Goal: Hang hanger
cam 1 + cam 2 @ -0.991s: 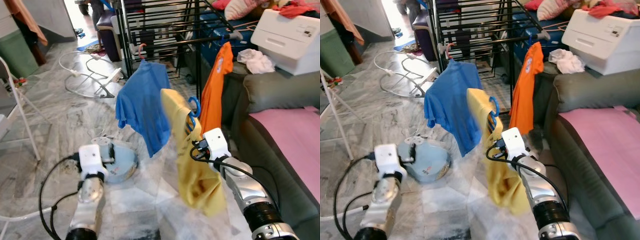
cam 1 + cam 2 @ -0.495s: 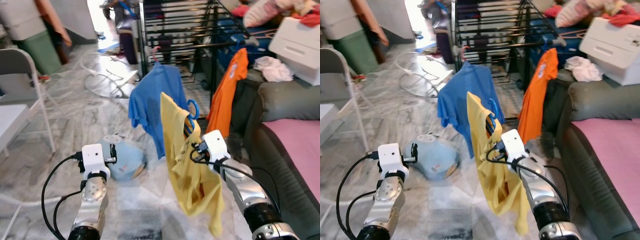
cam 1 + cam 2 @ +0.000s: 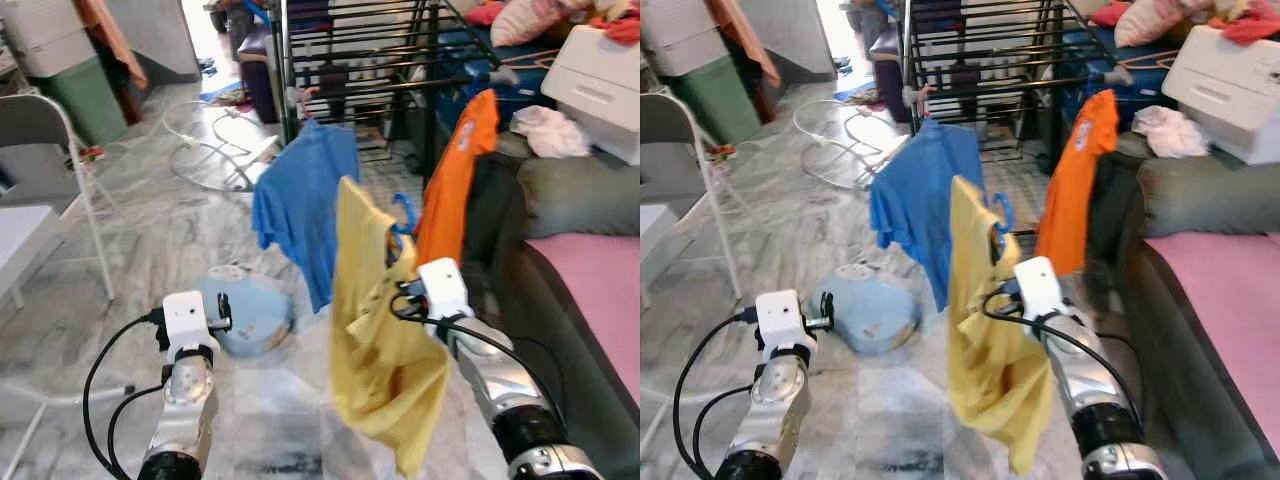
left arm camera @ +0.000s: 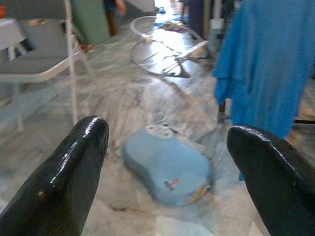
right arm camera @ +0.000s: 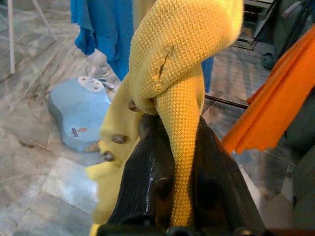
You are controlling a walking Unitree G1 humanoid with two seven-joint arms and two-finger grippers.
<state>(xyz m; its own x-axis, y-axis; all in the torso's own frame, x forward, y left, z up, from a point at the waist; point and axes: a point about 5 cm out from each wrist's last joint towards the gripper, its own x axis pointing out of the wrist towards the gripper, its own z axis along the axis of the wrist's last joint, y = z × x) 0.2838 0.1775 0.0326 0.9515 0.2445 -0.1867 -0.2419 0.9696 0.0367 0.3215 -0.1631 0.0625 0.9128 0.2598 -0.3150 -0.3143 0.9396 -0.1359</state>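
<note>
A yellow shirt (image 3: 385, 350) hangs on a blue hanger whose hook (image 3: 405, 212) sticks up above the collar. My right gripper (image 3: 402, 285) is shut on the yellow cloth (image 5: 182, 98), low in front of the black drying rack (image 3: 350, 60). The fingers (image 5: 152, 172) pinch a strip of fabric. On the rack hang a blue shirt (image 3: 300, 200) and an orange shirt (image 3: 452, 175). My left gripper (image 4: 167, 147) is open and idle, held low over the floor.
A light blue flat device (image 3: 250, 315) lies on the marble floor under the blue shirt. A folding chair (image 3: 40, 210) stands at the left. A grey sofa with a pink cover (image 3: 590, 290) is on the right. Cables (image 3: 210, 150) lie near the rack.
The camera view has shifted. The yellow shirt has swung, and my right gripper has carried it a little toward the orange shirt. The left arm has moved a little.
</note>
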